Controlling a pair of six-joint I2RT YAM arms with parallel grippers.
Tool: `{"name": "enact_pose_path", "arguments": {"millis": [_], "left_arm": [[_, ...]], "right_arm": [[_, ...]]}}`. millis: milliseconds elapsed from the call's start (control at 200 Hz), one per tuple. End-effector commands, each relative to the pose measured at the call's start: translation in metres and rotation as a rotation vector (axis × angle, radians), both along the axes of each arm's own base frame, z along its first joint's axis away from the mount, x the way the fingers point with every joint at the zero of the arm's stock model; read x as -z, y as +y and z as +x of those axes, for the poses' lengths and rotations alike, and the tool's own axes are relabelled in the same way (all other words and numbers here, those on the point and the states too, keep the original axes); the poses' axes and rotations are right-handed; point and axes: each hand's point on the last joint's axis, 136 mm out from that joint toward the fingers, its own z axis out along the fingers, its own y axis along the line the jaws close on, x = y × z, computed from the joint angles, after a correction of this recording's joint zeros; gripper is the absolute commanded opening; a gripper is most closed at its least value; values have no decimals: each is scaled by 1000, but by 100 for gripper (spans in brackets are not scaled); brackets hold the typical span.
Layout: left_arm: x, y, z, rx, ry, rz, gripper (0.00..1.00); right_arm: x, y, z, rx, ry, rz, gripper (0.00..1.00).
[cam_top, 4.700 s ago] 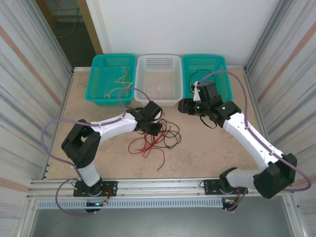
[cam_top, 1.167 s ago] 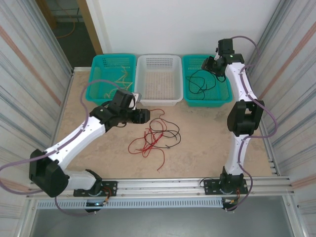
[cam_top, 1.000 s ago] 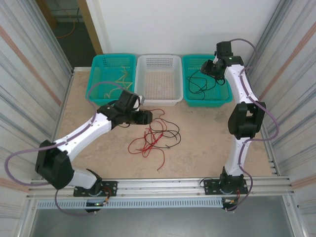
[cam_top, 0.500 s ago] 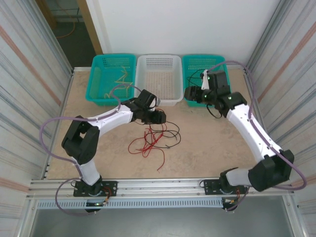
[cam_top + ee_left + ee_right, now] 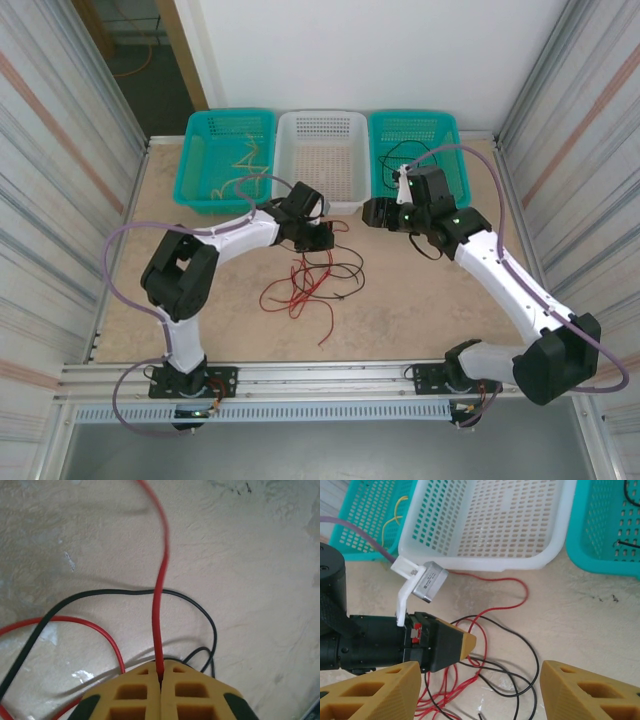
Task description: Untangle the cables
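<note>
A loose tangle of red and black cables (image 5: 312, 278) lies on the table in front of the baskets. My left gripper (image 5: 320, 240) sits at the tangle's top edge, shut on a red cable (image 5: 159, 595) that runs up from between its yellow fingertips (image 5: 142, 680). A black cable (image 5: 125, 592) loops across just behind it. My right gripper (image 5: 372, 213) hovers open to the right of the left one, its fingers (image 5: 395, 680) wide apart over the red cable (image 5: 520, 587) and black cable (image 5: 532, 647), nothing between them. The left gripper's tip (image 5: 469, 642) shows below it.
Three baskets line the back: a teal basket (image 5: 200, 180) with pale yellow cables (image 5: 242, 165), a white basket (image 5: 320, 120), and a teal basket (image 5: 445, 125) holding a black cable (image 5: 400, 160). Metal walls close both sides.
My left gripper has reached the tangle's top and shut on the red cable. My right arm swung down from over the right basket to hover beside the left gripper.
</note>
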Motion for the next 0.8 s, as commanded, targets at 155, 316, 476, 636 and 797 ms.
{"name": "enact_pose_path", "arguments": {"millis": [155, 316, 476, 636, 797], "left_arm": [[-113, 5, -31, 73, -169, -116, 0], [-186, 26, -50, 86, -305, -163, 0], [-256, 36, -67, 122, -412, -226, 0], [-314, 39, -81, 146, -499, -324, 0], [-352, 43, -88, 151, -577, -387, 0]], "right_arm": [[-3, 28, -4, -58, 4, 127, 64], [4, 53, -6, -98, 33, 190, 63], [4, 87, -15, -188, 25, 206, 62], [22, 105, -17, -207, 86, 231, 59], [60, 116, -23, -201, 175, 204, 51]]}}
